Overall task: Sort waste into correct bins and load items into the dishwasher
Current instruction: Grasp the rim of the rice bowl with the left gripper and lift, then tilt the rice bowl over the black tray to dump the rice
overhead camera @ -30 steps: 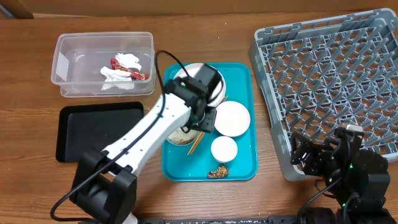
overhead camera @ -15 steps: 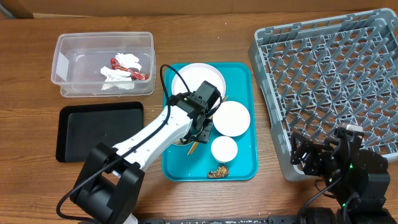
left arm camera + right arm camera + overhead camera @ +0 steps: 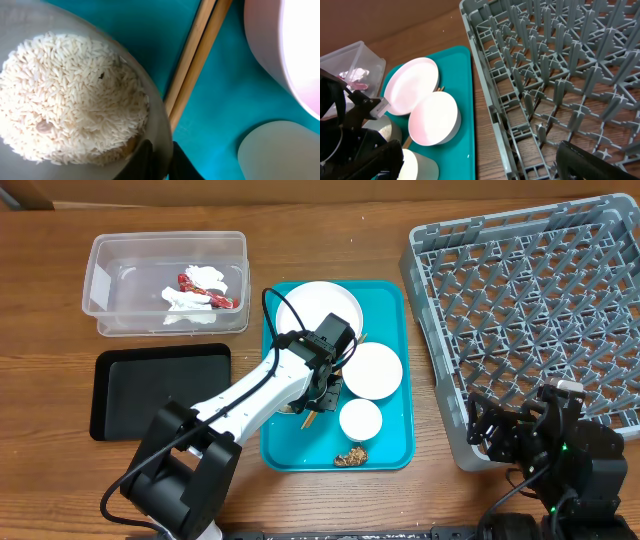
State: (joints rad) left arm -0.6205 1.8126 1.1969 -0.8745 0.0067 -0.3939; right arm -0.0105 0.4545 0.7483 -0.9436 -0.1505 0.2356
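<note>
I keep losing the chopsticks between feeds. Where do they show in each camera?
Overhead: the chopsticks show their lower end on the teal tray, left of the small cup.
Left wrist: top centre, running diagonally between the rice bowl and the empty white bowl.
Right wrist: a tip between the plate and the empty bowl, and the lower end between the rice bowl and the empty bowl.
Shared landmark: the empty white bowl.

Brown wood-grain table (image 3: 50, 470) shows around the trays and rack; light soft and even.

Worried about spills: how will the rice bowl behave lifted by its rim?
Rice bowl probably sags away from the fingers, which pinch one rim edge. Its loose rice could slide out if tilted. The glossy rim may slip.
</note>
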